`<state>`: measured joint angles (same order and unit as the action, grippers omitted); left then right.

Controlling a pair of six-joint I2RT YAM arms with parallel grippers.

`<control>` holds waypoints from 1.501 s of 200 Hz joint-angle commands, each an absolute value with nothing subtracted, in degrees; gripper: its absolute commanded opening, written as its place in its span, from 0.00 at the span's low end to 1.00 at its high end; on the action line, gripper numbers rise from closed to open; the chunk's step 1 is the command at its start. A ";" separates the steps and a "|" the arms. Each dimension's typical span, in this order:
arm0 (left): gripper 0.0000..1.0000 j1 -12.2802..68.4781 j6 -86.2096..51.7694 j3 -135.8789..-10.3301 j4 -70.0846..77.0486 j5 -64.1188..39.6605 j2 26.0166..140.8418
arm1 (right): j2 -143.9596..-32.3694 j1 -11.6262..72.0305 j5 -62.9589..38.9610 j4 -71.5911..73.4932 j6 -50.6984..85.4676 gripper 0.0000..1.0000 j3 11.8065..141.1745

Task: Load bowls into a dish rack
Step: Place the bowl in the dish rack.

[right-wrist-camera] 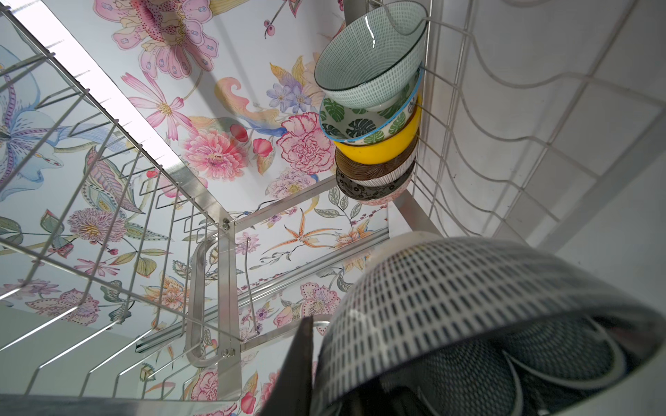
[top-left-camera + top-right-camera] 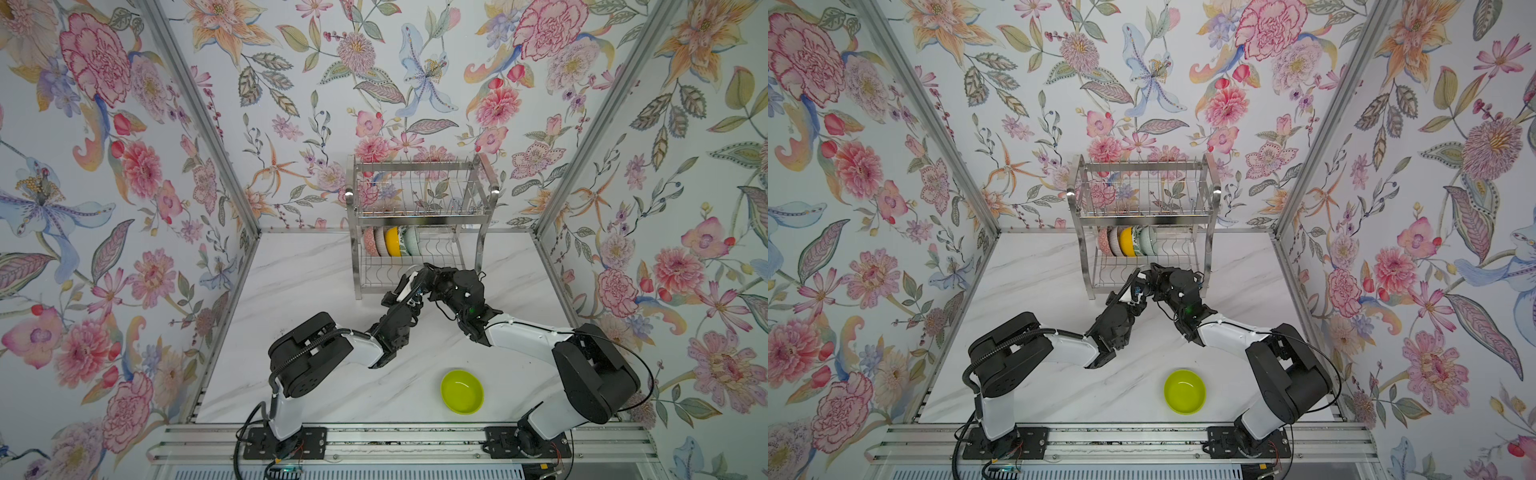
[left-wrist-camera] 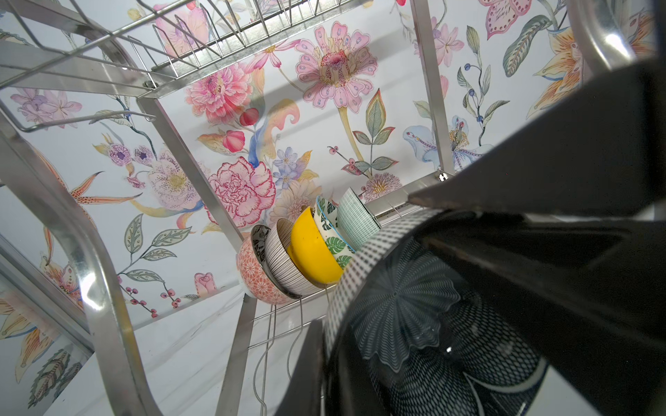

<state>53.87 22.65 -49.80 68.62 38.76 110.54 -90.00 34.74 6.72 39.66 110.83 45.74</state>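
Observation:
The steel dish rack (image 2: 419, 195) (image 2: 1144, 195) stands at the back of the marble table. Several bowls stand on edge at the left end of its lower tier, among them pink (image 3: 256, 277), yellow (image 3: 313, 252), leaf-print (image 1: 360, 122) and mint (image 1: 371, 61). A dark blue-grey patterned bowl (image 3: 403, 306) (image 1: 450, 288) hangs in front of that tier. My left gripper (image 3: 326, 345) and my right gripper (image 1: 320, 360) are each shut on its rim, one finger (image 1: 295, 371) outside the wall. In both top views the two grippers meet there. A lime green bowl (image 2: 462, 391) (image 2: 1185, 391) sits upright near the front.
The rack's upper tier (image 2: 415, 183) holds nothing; wavy wire slots (image 1: 504, 108) to the right of the stacked bowls stand free. Floral walls close in the table on three sides. A metal rail (image 2: 395, 440) with both arm bases runs along the front edge.

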 commanded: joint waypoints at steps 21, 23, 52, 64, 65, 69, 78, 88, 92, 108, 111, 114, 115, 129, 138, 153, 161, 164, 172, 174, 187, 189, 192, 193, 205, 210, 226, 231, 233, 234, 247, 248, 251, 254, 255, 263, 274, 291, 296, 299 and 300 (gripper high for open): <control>0.00 53.84 20.46 -49.66 71.19 38.06 105.59 | -89.35 35.07 9.40 39.36 106.85 0.06 46.65; 0.00 53.80 20.30 -49.66 71.02 37.99 105.43 | -89.31 35.07 9.45 39.50 106.67 0.06 46.58; 0.08 53.80 17.53 -49.18 67.96 36.27 103.60 | -89.62 35.02 9.24 44.75 103.76 0.00 45.86; 0.18 53.66 16.21 -48.97 66.82 35.57 102.74 | -89.69 34.98 8.61 46.75 101.80 0.00 45.82; 0.18 53.68 16.10 -48.92 66.76 35.54 102.65 | -89.71 34.98 8.57 46.84 101.61 0.00 45.85; 0.22 53.68 15.67 -48.87 66.28 35.42 102.37 | -89.78 34.90 8.20 47.47 100.92 0.00 45.80; 0.31 53.66 14.86 -48.57 65.51 34.86 101.65 | -89.81 34.65 7.52 48.77 99.31 0.00 45.81; 0.38 53.70 13.91 -48.11 64.44 34.49 100.62 | -89.57 34.34 6.98 49.77 97.36 0.00 45.61; 0.40 53.71 13.67 -47.87 64.03 34.35 100.16 | -89.43 34.28 6.83 49.91 96.51 0.00 45.48; 0.54 53.71 11.82 -46.50 62.01 33.33 97.82 | -88.48 33.44 6.24 49.69 91.93 0.00 45.31; 0.57 53.70 11.49 -46.22 61.56 32.94 97.32 | -88.29 33.19 5.95 49.43 90.58 0.00 45.46; 0.60 53.64 10.98 -45.93 61.12 32.60 96.77 | -88.19 32.94 5.55 49.06 89.20 0.00 45.67; 0.60 53.62 10.85 -45.86 60.93 32.52 96.68 | -88.09 32.86 5.45 48.83 88.72 0.00 45.78; 0.72 53.36 8.22 -44.52 58.55 31.21 94.02 | -87.49 31.82 1.98 45.08 81.18 0.00 47.82; 0.78 52.98 6.66 -43.63 56.82 30.10 92.28 | -87.37 29.38 -0.16 42.97 76.27 0.00 48.94; 0.86 52.14 3.79 -42.39 53.70 27.38 90.09 | -87.44 27.56 -3.35 42.42 69.10 0.00 49.45; 0.91 51.38 2.08 -41.97 51.63 25.57 87.01 | -87.62 26.58 -5.08 41.64 66.03 0.00 49.78; 0.93 51.07 1.38 -41.97 50.85 24.89 86.48 | -87.69 26.16 -5.70 41.19 65.10 0.00 49.95; 0.97 50.24 -0.39 -41.86 48.73 22.59 85.24 | -88.17 25.32 -7.73 41.07 61.92 0.00 50.38; 0.98 50.07 -0.89 -41.84 48.17 22.02 85.05 | -88.27 25.20 -8.28 41.12 61.29 0.00 50.56; 0.99 48.12 -4.85 -42.37 44.51 17.09 83.66 | -89.15 24.79 -10.78 37.06 53.79 0.00 52.93; 0.99 47.69 -5.36 -42.50 43.73 16.12 83.60 | -89.28 24.81 -11.31 36.49 52.49 0.00 53.31; 0.99 47.09 -6.67 -42.93 42.82 14.78 83.51 | -89.61 24.79 -11.76 35.97 51.00 0.00 53.67; 0.99 46.88 -7.07 -43.09 42.55 14.25 83.46 | -89.76 24.79 -11.81 35.87 50.77 0.00 53.73; 0.99 44.94 -10.52 -45.50 37.79 9.90 84.07 | -90.87 24.53 -13.14 35.51 46.25 0.00 54.26; 0.99 44.41 -11.47 -46.90 35.54 8.76 84.60 | -91.35 24.48 -13.72 35.51 44.51 0.00 54.58; 0.99 43.57 -13.68 -50.37 29.51 7.90 86.06 | -92.98 24.28 -14.77 34.57 39.05 0.00 55.86; 0.99 43.24 -14.54 -51.14 28.17 7.62 86.43 | -93.45 24.23 -14.89 34.94 37.58 0.00 55.90; 0.99 43.07 -14.97 -51.61 27.52 7.53 86.58 | -93.57 24.14 -15.08 35.19 37.10 0.00 55.90; 0.99 42.98 -15.22 -51.82 27.16 7.50 86.71 | -93.67 24.11 -15.19 35.35 36.88 0.00 55.90; 0.99 41.47 -18.83 -55.28 21.82 5.77 87.96 | -94.99 23.53 -17.03 36.19 34.23 0.00 56.64; 0.99 41.30 -19.13 -55.46 21.41 5.65 88.06 | -95.13 23.50 -17.13 36.20 34.08 0.00 56.71; 0.99 41.01 -19.88 -56.09 20.33 4.68 88.21 | -95.34 23.32 -17.47 36.30 33.63 0.00 56.88; 0.99 40.57 -20.58 -56.58 19.59 3.99 88.46 | -95.62 23.11 -17.94 36.56 33.17 0.00 56.94; 0.99 40.46 -20.84 -56.77 19.33 3.75 88.53 | -95.76 23.07 -18.11 36.69 33.02 0.00 56.99; 0.99 39.76 -22.41 -57.69 17.84 2.62 88.99 | -96.45 22.65 -19.15 37.58 31.90 0.00 57.33; 0.99 39.16 -23.64 -58.26 16.96 1.37 89.12 | -97.42 22.11 -19.98 38.01 30.67 0.00 57.93; 0.99 38.86 -25.49 -58.03 16.47 2.05 88.96 | -98.68 21.20 -21.96 39.25 29.28 0.00 58.81; 0.99 38.77 -26.57 -57.52 17.07 2.43 88.87 | -98.99 20.95 -22.12 39.01 28.81 0.00 59.30; 0.99 38.68 -27.22 -57.22 17.51 2.53 88.86 | -99.30 20.80 -22.25 38.96 28.41 0.00 59.65; 0.99 38.63 -27.45 -57.13 17.68 2.63 88.95 | -99.40 20.77 -22.33 38.99 28.27 0.00 59.71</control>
<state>39.42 -21.08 -56.84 21.06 4.49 88.40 -98.76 21.91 -18.74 34.06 34.52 55.46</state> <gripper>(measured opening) 0.989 0.077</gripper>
